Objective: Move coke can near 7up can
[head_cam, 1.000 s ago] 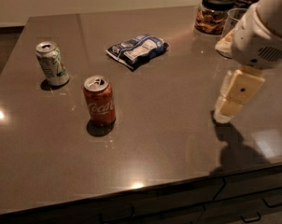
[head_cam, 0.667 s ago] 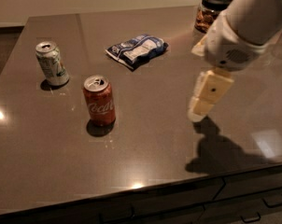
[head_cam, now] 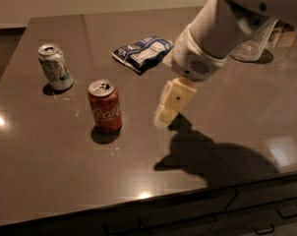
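The red coke can (head_cam: 104, 105) stands upright on the dark table (head_cam: 55, 166), left of centre. The pale 7up can (head_cam: 55, 67) with green markings stands upright behind it to the left, about a can's height away. My gripper (head_cam: 167, 113) hangs from the white arm well above the table, a short way right of the coke can and apart from it. It holds nothing.
A blue and white snack bag (head_cam: 142, 52) lies at the back centre. A clear glass jar (head_cam: 253, 45) stands at the back right, partly hidden by the arm. The table's front edge (head_cam: 148, 195) runs above drawers.
My arm and gripper have moved left across the table, from the right side towards the coke can. The cans and bag have not moved.
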You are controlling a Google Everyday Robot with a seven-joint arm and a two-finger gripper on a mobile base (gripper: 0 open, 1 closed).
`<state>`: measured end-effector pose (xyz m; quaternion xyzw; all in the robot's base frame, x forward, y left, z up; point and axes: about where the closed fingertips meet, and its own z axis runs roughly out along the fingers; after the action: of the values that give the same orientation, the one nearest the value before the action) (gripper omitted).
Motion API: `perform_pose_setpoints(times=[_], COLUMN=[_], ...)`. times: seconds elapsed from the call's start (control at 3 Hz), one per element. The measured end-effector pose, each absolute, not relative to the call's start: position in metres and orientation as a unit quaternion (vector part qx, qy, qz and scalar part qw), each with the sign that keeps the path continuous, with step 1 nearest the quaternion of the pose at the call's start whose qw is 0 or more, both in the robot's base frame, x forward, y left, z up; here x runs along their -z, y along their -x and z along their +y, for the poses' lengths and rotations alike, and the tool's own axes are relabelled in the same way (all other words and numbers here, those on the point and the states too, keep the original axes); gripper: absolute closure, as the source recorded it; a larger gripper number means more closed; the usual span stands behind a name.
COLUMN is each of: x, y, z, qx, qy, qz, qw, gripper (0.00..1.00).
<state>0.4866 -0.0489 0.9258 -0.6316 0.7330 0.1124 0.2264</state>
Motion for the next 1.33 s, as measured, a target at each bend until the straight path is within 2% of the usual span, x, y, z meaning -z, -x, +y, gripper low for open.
perform_pose_setpoints(times=[0.67,1.33], x=[-0.924,-0.916], y=[-0.481,-0.484], z=[0.032,0.093], qx=[-0.205,-0.228], qy=[0.63,0.634], qz=[0.699,0.667], qw=[0.271,0.318], gripper=[0.0,0.0])
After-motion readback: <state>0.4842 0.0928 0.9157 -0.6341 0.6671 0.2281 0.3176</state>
